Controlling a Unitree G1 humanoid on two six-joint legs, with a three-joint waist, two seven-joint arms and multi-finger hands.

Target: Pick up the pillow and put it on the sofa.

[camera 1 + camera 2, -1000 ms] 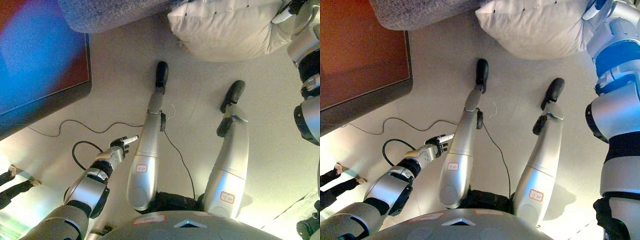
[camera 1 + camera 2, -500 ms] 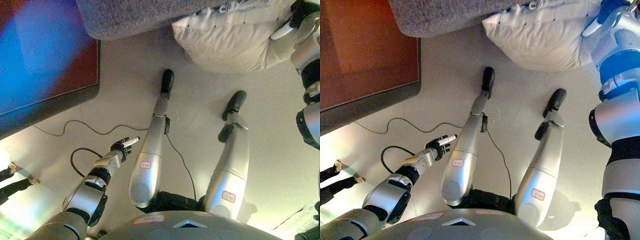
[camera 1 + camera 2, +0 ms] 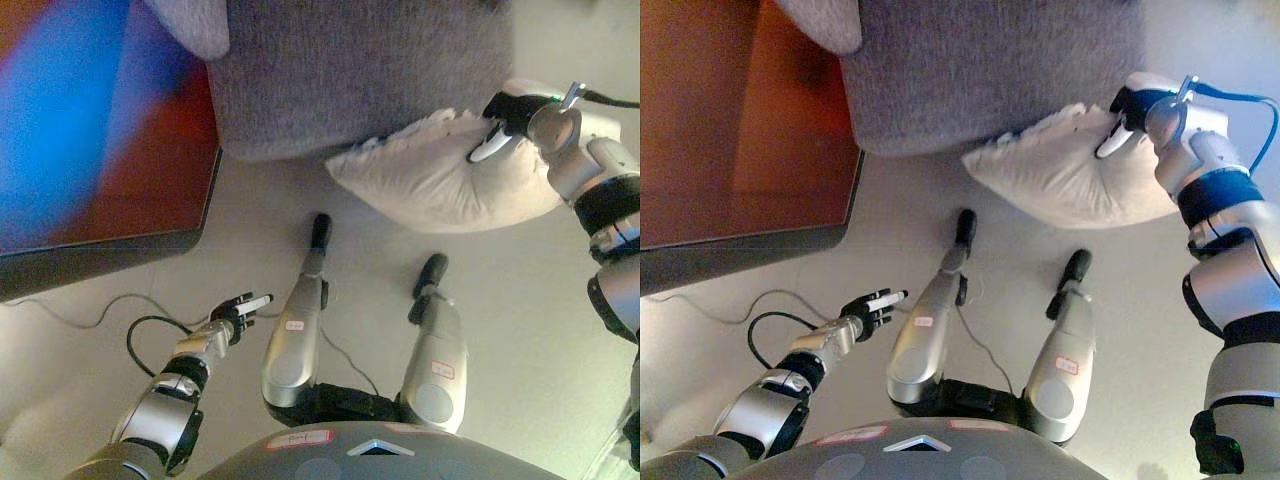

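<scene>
Pale flooring [image 3: 250, 225] runs from the robot up to one grey sofa [image 3: 360, 70], whose front now fills the top of both views where a second ago only its lower edge showed; the whole picture has slid, so the head has tipped up or the robot has stepped nearer, not the furniture. One cream pillow [image 3: 430, 185] hangs off the floor, right against the sofa's front edge, its frilled corner touching or all but touching the grey fabric; I cannot tell which. The right hand [image 3: 505, 120] is clamped onto the pillow's upper right end, dark fingers curled into the cloth with a white tip showing. Compared with a second ago the pillow sits lower in the view and closer in to the sofa, so to my eye the carry is nearly over and what is left is lifting it over the seat and letting go. The left hand [image 3: 235, 312] hangs low at the robot's side with fingers loosely spread, holding nothing. One dark-framed reddish panel [image 3: 730, 130] lies off to the left, near the sofa.
</scene>
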